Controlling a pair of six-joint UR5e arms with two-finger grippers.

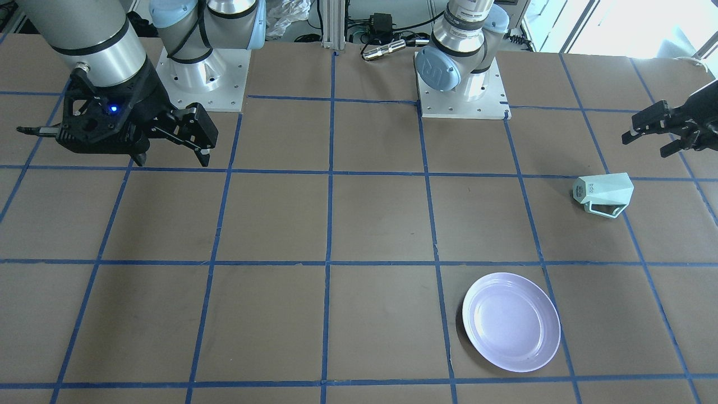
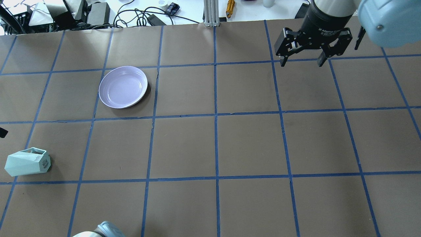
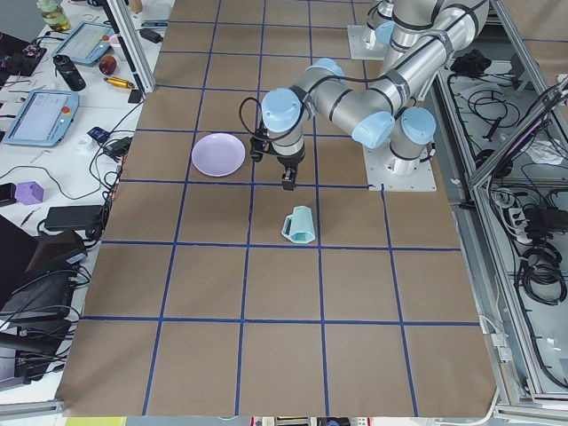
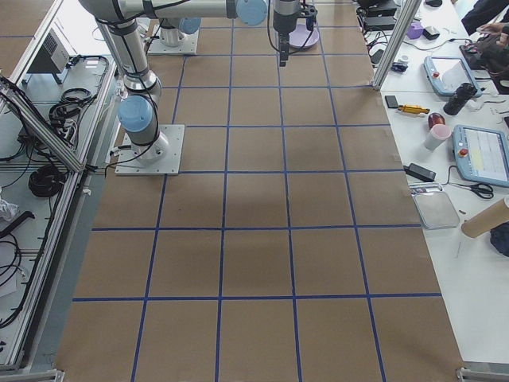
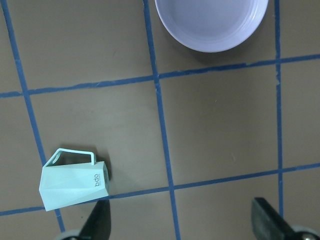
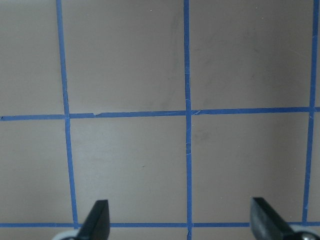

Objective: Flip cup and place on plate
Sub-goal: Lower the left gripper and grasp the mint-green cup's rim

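Observation:
The mint-green cup lies on its side on the brown table, on the robot's left. Its marked base faces the table's middle and its handle points away from the robot. It also shows in the front view and the left wrist view. The lavender plate sits empty farther out; it also shows in the front view and the left wrist view. My left gripper hovers open and empty above the table beside the cup. My right gripper hangs open and empty over the table just right of its middle.
The brown table top carries a grid of blue tape. Both arm bases stand on white plates at the robot's edge. Cables and devices lie beyond the far edge.

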